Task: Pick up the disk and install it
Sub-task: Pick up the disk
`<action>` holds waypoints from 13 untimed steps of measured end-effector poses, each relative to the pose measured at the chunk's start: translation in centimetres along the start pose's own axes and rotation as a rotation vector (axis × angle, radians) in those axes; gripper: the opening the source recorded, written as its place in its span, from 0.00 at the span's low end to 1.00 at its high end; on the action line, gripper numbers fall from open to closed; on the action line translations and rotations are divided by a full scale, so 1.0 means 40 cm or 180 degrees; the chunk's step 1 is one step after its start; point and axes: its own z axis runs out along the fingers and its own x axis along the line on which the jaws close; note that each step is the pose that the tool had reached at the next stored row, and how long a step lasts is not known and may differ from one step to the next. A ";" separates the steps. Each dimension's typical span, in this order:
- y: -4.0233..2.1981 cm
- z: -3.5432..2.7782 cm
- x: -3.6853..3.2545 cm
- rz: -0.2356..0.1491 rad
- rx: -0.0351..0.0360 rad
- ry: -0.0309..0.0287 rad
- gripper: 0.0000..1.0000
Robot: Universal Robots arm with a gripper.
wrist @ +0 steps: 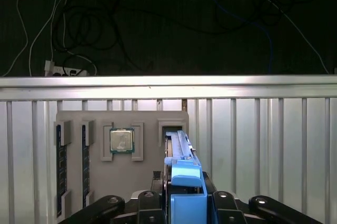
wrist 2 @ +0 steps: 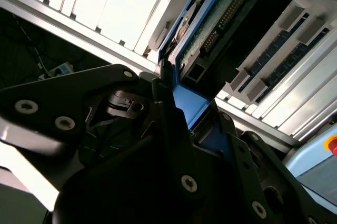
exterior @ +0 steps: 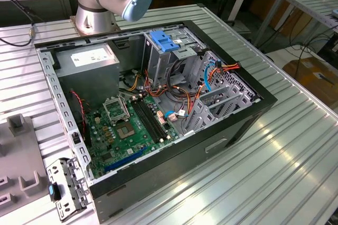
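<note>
Disk [wrist: 184, 176] stands edge-up, clamped in the gripper [wrist: 184, 205].

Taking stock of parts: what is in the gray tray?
A processor chip, two memory sticks, and the disk on edge, clamped by the gripper. The disk and gripper cover the tray beneath them.
</note>
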 end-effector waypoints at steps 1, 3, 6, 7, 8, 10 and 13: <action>0.000 -0.001 0.000 0.0000 0.0000 0.0000 0.37; 0.000 -0.002 0.000 0.0000 0.0000 0.0000 0.37; 0.000 -0.005 0.000 0.0000 -0.0001 0.0001 0.37; 0.000 -0.006 0.000 0.0000 -0.0001 0.0000 0.37; 0.000 -0.007 0.000 0.0000 -0.0001 0.0000 0.37; 0.000 -0.009 0.000 0.0000 -0.0001 0.0000 0.37; 0.000 -0.014 0.000 0.0000 -0.0001 0.0002 0.37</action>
